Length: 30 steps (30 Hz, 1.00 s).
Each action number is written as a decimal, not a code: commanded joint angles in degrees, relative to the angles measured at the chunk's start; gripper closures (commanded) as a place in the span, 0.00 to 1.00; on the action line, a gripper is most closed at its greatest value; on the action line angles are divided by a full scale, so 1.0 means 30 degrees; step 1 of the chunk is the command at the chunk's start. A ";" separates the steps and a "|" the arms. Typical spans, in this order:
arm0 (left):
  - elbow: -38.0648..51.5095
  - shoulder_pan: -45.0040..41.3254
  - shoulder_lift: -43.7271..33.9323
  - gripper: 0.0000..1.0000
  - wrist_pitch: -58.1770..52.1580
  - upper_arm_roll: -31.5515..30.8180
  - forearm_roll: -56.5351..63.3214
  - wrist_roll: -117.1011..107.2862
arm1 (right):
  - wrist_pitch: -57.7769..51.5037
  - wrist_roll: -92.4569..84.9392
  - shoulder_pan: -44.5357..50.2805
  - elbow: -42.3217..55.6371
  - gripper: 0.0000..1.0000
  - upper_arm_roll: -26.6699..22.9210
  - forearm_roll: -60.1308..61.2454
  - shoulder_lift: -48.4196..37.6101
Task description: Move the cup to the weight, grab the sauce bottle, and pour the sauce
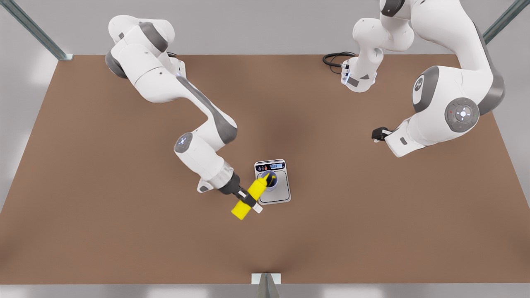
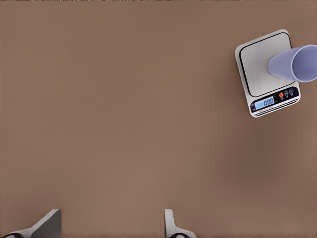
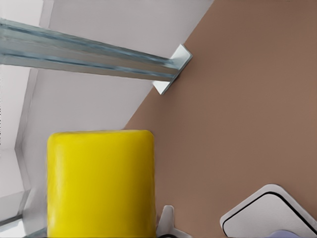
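The silver weight (image 1: 280, 193) lies near the table's middle, with the lavender cup (image 1: 272, 184) standing upright on its plate. My right gripper (image 1: 249, 200), on the arm at the front view's left, is shut on the yellow sauce bottle (image 1: 240, 209). The bottle is tilted, its nozzle over the cup's mouth. In the right wrist view the sauce bottle (image 3: 99, 183) sits beside one fingertip (image 3: 167, 220), with the weight (image 3: 267, 213) at the corner. My left gripper (image 1: 379, 133) waits open at the front view's right. Its wrist view shows open fingertips (image 2: 47, 225), the weight (image 2: 260, 64) and the cup (image 2: 297, 62).
A black cable (image 1: 335, 60) loops at the table's back edge near the arm's base. Metal frame struts stand at the back corners (image 1: 62, 56), and a bracket (image 1: 266, 278) sits at the middle of the front edge. The strut (image 3: 89, 57) also crosses the right wrist view.
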 commanded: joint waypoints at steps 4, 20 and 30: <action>-0.0001 0.0001 -0.0002 0.00 0.0004 -0.0021 0.0001 0.0000 | 0.0739 -0.0489 0.0015 -0.0014 0.79 0.0030 -0.1761 0.0202; -0.0001 0.0001 0.0028 0.00 0.0180 -0.0021 0.0001 0.0000 | 0.2204 -0.0225 0.0308 -0.0189 0.79 -0.0351 -0.7739 0.2488; 0.0966 0.0001 0.0731 0.00 0.1352 -0.0080 -0.2489 0.0029 | 0.1531 -0.0255 -0.1684 -0.2123 0.79 -0.0146 0.2045 -0.0588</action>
